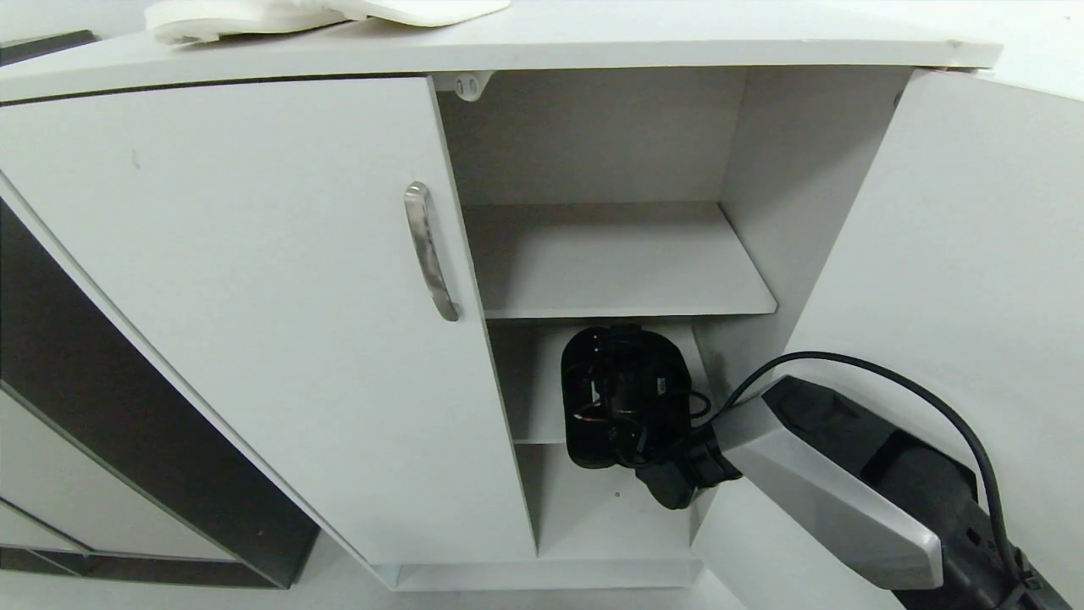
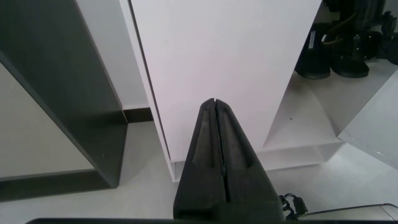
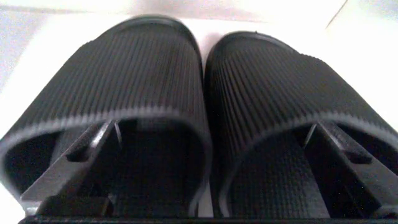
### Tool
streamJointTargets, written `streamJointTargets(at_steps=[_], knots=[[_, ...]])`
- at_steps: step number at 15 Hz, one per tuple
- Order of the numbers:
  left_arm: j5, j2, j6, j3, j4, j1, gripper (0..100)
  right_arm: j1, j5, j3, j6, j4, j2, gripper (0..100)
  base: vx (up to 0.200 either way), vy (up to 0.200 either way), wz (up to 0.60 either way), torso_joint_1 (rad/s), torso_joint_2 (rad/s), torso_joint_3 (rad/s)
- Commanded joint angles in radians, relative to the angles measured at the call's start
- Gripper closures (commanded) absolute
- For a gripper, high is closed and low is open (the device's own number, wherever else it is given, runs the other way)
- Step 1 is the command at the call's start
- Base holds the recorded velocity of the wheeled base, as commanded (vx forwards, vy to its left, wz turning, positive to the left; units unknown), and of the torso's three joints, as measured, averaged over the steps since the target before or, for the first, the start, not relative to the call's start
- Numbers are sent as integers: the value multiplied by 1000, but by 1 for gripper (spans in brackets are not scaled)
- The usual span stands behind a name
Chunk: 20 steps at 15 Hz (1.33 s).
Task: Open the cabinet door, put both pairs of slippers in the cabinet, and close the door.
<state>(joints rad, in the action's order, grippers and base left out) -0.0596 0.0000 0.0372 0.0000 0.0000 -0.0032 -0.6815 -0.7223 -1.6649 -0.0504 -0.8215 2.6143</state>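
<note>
A pair of black ribbed slippers (image 1: 593, 364) is side by side inside the open right half of the white cabinet (image 1: 525, 51), under the upper shelf (image 1: 618, 263) and over a lower shelf (image 1: 538, 415). My right gripper (image 1: 631, 415) is open at the black slippers (image 3: 149, 81), one finger (image 3: 81, 162) inside each strap. Whether the soles rest on the shelf is hidden. My left gripper (image 2: 214, 143) is shut on nothing, low in front of the closed left door (image 2: 217, 50). A pale soft item (image 1: 322, 13), possibly slippers, lies on the cabinet top.
The right door (image 1: 974, 254) stands swung open beside my right arm. The left door (image 1: 254, 296) is closed, with a metal handle (image 1: 430, 252). A dark panel (image 1: 127, 407) stands left of the cabinet. The bottom compartment (image 1: 610, 517) holds nothing.
</note>
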Motion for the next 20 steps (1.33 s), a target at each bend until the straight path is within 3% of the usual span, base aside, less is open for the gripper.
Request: streamJointTargets(at_steps=[1, 5, 9, 12, 17, 20], knots=[[0, 2, 0, 0, 0, 0, 100, -10, 0, 50, 0, -7, -45, 0, 0, 0, 0, 0, 0, 0], [1, 2, 0, 0, 0, 0, 100, -41, -5, 243, 1, -99, -145, 0, 0, 0, 0, 0, 0, 0], [0, 2, 0, 0, 0, 0, 100, -113, -5, 579, 1, -277, -304, 0, 0, 0, 0, 0, 0, 0], [1, 2, -2, 0, 0, 0, 100, -144, 4, 752, 6, -404, -358, 0, 0, 0, 0, 0, 0, 0], [1, 2, -2, 0, 0, 0, 100, -142, 32, 786, 6, -426, -361, 0, 0, 0, 0, 0, 0, 0], [1, 2, -2, 0, 0, 0, 100, -145, 41, 787, 6, -424, -352, 0, -200, 0, 0, 2, 2, 6]])
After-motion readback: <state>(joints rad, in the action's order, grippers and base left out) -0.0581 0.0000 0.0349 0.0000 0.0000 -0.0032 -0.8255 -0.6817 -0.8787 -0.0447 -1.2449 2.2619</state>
